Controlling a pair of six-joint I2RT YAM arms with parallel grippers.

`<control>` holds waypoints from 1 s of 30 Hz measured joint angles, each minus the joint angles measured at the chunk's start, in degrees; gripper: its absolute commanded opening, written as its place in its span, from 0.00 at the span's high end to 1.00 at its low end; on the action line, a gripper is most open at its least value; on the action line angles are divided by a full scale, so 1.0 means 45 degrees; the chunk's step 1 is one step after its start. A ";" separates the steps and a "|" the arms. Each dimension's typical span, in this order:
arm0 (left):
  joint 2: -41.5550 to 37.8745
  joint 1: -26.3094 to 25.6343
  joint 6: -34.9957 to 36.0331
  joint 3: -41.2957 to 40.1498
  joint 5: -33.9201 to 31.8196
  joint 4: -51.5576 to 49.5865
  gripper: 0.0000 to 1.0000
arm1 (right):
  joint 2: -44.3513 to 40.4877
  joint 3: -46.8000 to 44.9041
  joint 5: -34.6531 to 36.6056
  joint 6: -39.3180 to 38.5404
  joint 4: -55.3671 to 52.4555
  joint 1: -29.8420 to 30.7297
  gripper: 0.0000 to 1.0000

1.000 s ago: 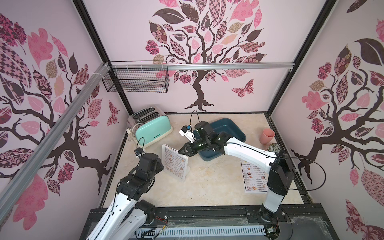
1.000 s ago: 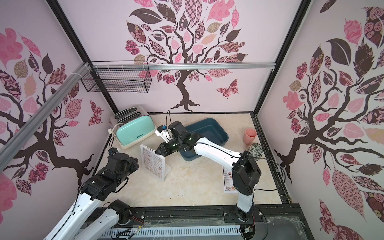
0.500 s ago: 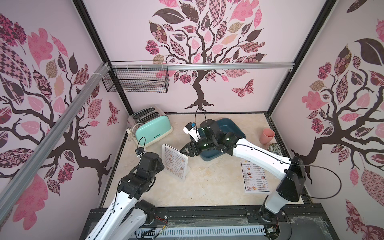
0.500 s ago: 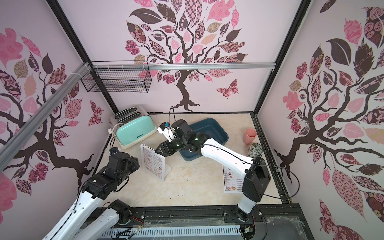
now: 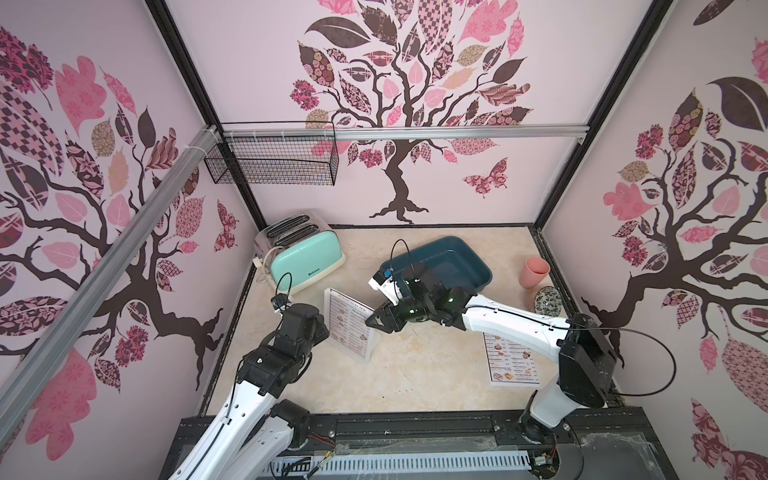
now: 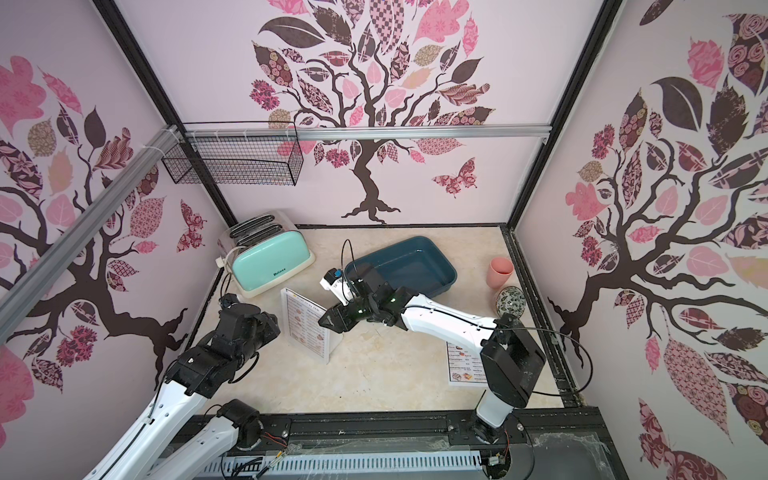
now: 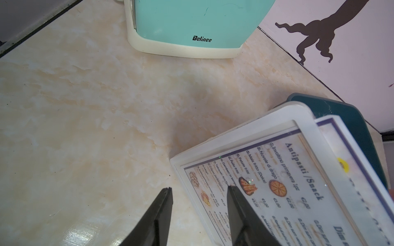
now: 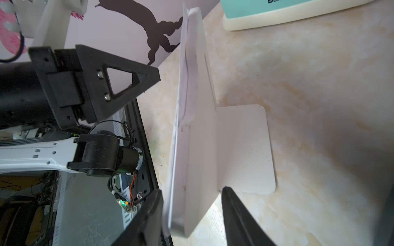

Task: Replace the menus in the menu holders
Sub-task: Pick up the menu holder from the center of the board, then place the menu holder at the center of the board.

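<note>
Removal step, it seems: the right gripper point(image 8: 191, 190) straddles the top of the holder point(image 8: 200, 138), jaws apart, gripping nothing. The left gripper point(image 7: 199, 188) hovers open at its nine o'clock. Next, pinch the holder's edge.

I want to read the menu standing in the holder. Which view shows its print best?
The left wrist view: the menu sits close up, "Antipasti / Snack" legible. Both top views show it small, text unreadable. The right wrist view sees the menu holder edge-on, no print.

Mint-green toaster point(image 5: 305, 259), dark teal tub point(image 5: 440, 262), salmon-pink cup point(image 5: 537, 272), cream marbled desk point(image 5: 415, 374), purple-edged white menu point(image 7: 287, 174), pale pink walls point(image 5: 540, 104) with tree pattern.
</note>
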 measured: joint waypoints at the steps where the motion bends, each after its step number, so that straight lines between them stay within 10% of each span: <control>1: 0.0000 0.0000 0.0000 0.0000 -0.0010 0.0000 0.52 | 0.0112 0.0000 -0.0053 -0.0044 0.0199 0.0005 0.68; 9: -0.0005 0.0000 0.0000 0.0000 -0.0180 -0.0005 0.52 | 0.0277 -0.0121 0.0000 -0.0481 0.1127 -0.0010 0.92; 22: -0.0107 0.0000 0.0005 0.0078 -0.0675 -0.0010 0.52 | -0.3609 -0.2696 -0.0500 -0.4828 -0.1166 -0.1093 0.97; 30: 0.0010 0.0010 0.0282 0.0078 -0.0680 0.0073 0.49 | -0.4090 -0.3871 -0.1161 -0.6523 -0.1229 -0.1321 0.31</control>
